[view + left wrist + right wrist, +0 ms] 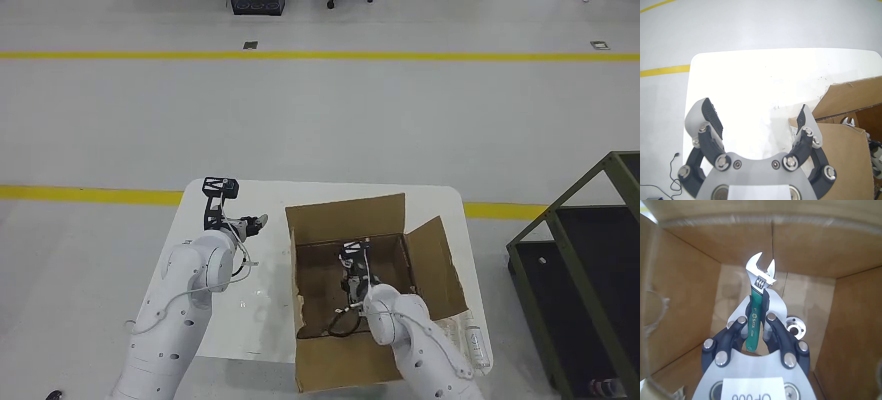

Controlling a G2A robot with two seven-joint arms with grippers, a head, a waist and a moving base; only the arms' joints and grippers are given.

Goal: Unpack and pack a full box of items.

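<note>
Top view: cardboard box [345, 225] sits with its flaps open on the right half of the white tabletop [270, 335]. My right tool [353, 262] is down inside the box. My left tool [256, 221] hangs over bare tabletop just left of the box, apart from it. A clear bottle [476, 342] lies on the tabletop beside the box's right flap.

Left wrist view: left tool [755, 106] is spread wide, with nothing between the ribbed pads [712, 115] and white tabletop below. A box flap [848, 98] is close by one finger; can't tell if they touch.

Right wrist view: right tool [758, 298] is pinching a green-handled adjustable wrench [761, 275] by the handle, with the fingers pressed on both sides. The steel head sticks out past the fingertips toward the box's far wall, with brown box walls all around. A round metal flange [795, 327] lies on the box floor just beside my tool.
</note>
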